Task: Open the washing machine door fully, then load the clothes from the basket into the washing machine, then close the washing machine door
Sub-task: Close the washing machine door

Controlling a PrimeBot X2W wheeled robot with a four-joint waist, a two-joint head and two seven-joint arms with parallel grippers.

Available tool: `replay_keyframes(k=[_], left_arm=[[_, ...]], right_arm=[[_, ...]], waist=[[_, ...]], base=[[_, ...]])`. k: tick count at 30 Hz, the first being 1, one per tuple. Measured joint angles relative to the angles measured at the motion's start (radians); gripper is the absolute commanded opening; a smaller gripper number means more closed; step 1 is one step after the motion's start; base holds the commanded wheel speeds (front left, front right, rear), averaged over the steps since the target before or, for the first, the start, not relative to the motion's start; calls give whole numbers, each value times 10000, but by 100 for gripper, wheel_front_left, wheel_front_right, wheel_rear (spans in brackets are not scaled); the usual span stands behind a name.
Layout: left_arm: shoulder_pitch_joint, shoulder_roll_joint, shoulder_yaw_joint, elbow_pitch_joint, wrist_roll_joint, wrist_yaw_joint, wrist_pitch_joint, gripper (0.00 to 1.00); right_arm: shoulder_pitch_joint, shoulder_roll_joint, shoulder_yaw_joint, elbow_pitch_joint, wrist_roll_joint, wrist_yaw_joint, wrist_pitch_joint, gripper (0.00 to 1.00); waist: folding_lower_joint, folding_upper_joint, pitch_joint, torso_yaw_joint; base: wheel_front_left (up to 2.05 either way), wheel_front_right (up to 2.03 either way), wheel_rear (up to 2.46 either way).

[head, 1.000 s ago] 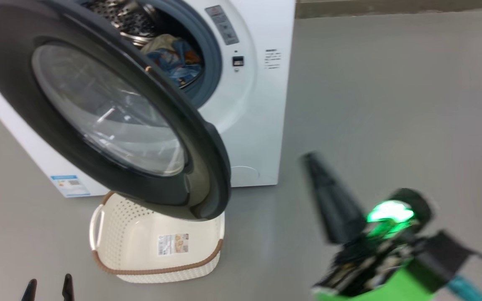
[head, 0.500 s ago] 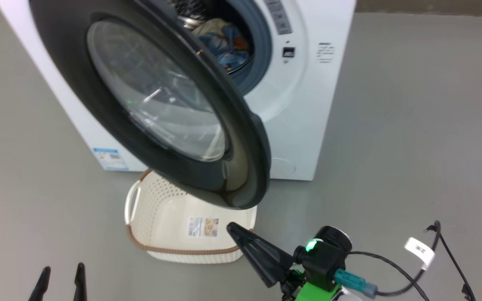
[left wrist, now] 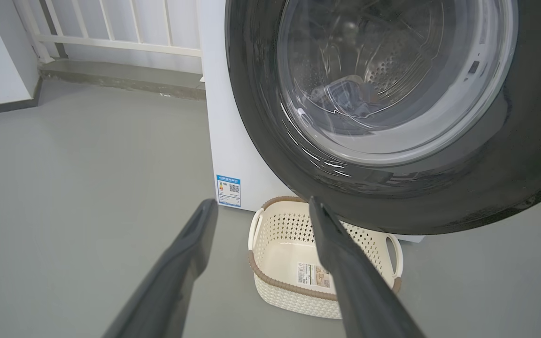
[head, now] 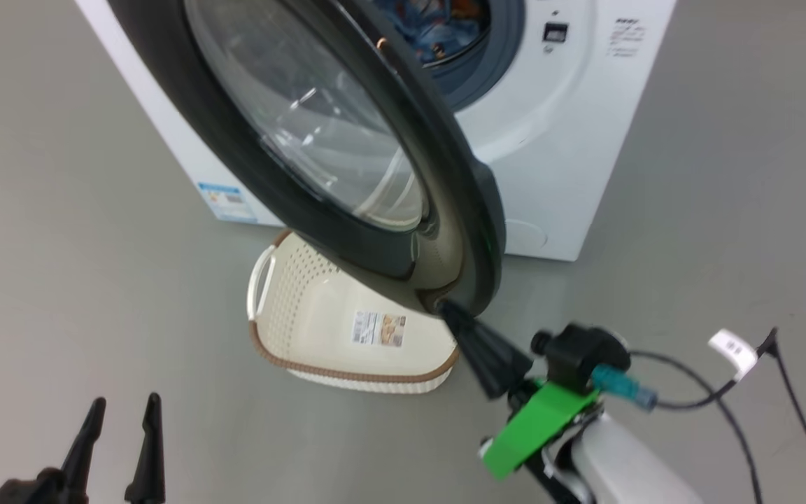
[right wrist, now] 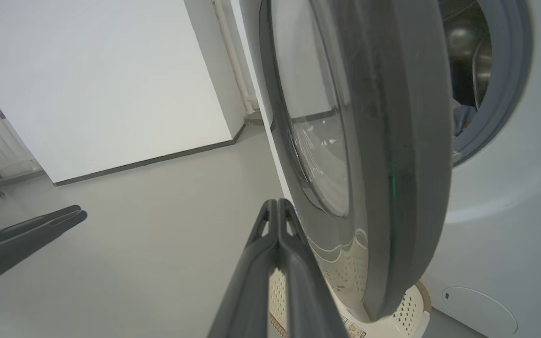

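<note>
The washing machine (head: 564,154) stands with its door (head: 462,210) swung partway out, its black rim hanging over the basket (head: 347,369). The clothes (head: 445,21) lie in the drum and show through the door glass (left wrist: 345,96). Nothing but a label lies in the basket (left wrist: 270,281). My right gripper (head: 446,309) is shut and empty, with its tip against the door's lower rim. In the right wrist view its closed fingers (right wrist: 277,206) point at the door's outer face (right wrist: 406,141). My left gripper (head: 122,413) is open and empty at the lower left, short of the basket (left wrist: 261,206).
Grey floor surrounds the machine. A black cable with a white tag (head: 732,348) trails from my right wrist. A white wall (right wrist: 111,70) and a white railing (left wrist: 111,28) stand to the machine's left. My left gripper (right wrist: 40,230) shows in the right wrist view.
The head camera has shifted, so the machine sits further right in view. My right gripper has swung left, up to the door's lower rim. The left gripper stays open.
</note>
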Motion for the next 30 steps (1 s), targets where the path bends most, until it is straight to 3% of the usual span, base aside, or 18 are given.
replay_keyframes(k=[18,30], left_arm=[[-970,451,-802,92,-861,0,0,100],[-1882,763,-1396,27,-1678,0,0,100]], right_arm=[[-2363,27,-2130,723,671,48,2,0],[-5110,13,-2558,1889,740,48,2,0]], waist=[[0,0,1229,272],[0,0,2414,400]], base=[[0,0,0],[0,0,0]])
